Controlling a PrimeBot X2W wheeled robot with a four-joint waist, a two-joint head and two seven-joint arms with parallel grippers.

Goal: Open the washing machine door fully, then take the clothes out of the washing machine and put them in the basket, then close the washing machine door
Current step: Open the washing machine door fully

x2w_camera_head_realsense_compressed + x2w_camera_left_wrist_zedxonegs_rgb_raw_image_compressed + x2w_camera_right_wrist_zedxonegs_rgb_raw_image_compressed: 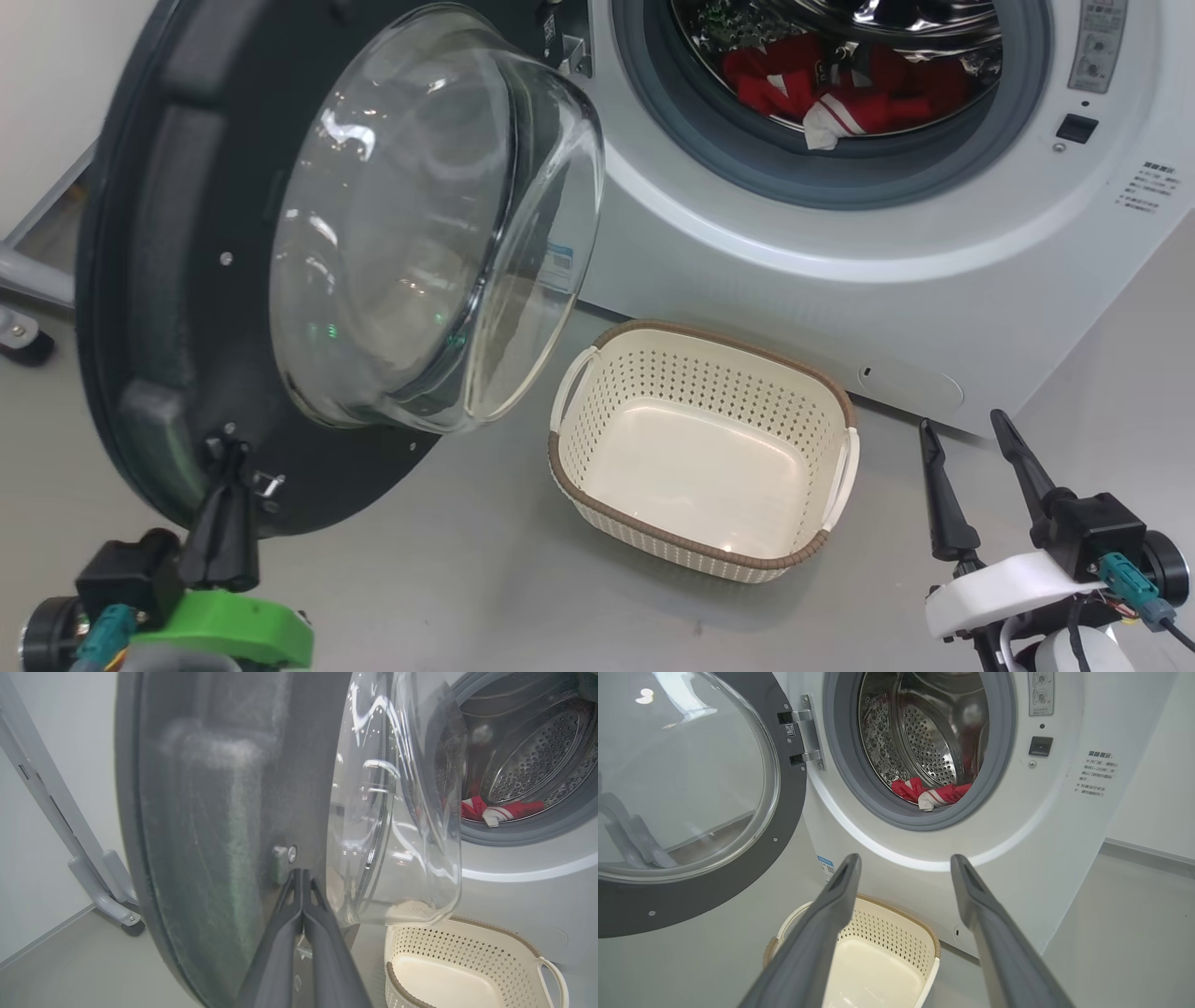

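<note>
Left gripper (227,457) fingers pressed together; tips at black inner rim of washing machine door (159,280), low edge, by metal latch (269,483); I cannot confirm contact; door stands swung wide out to left of washing machine (747,280); right gripper (962,422) jaws wide apart, hovering near washing machine's lower right front; clothes (840,93) lie inside washing machine drum (840,19), white edge at grey gasket (672,103) lip; basket (709,373) sits on floor (448,579) just before washing machine, below drum opening
</note>
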